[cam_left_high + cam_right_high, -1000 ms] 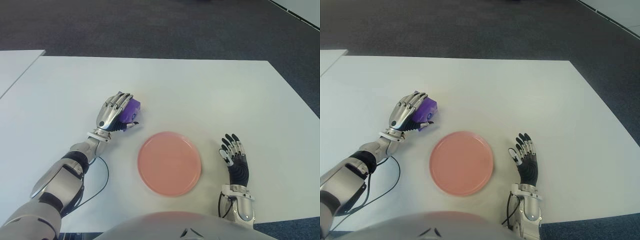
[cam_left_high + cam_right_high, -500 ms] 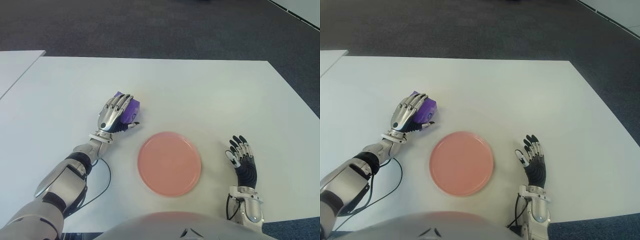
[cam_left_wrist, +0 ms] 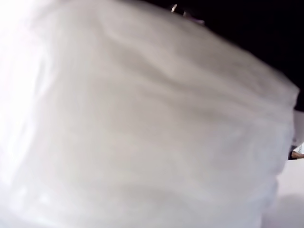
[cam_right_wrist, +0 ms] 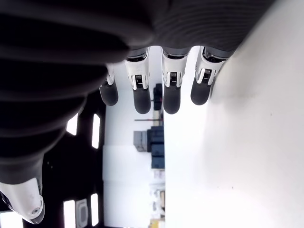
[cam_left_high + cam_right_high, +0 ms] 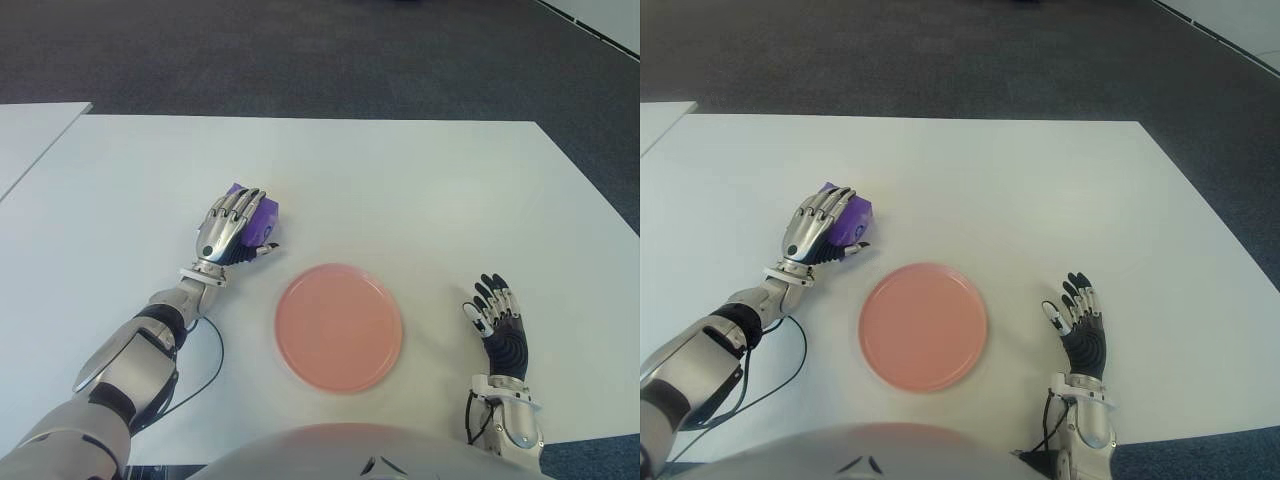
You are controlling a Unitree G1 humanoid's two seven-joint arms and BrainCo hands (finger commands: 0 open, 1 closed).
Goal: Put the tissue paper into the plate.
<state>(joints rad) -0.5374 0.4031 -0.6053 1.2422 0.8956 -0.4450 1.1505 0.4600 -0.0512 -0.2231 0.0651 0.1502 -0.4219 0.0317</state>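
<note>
Purple tissue packet and round pink plate on the white table

A small purple packet of tissue paper [image 5: 258, 219] is being covered from above by curled fingers, with only its far and right edges showing; it is lying on the white table, up and to the left of the plate, near it but not touching. The round, flat, salmon-pink plate [image 5: 339, 327] is lying empty near the table's front edge.

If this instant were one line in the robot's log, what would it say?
left hand: curled over purple tissue pack, on table | plate: empty | right hand: open, idle, right of plate
</note>
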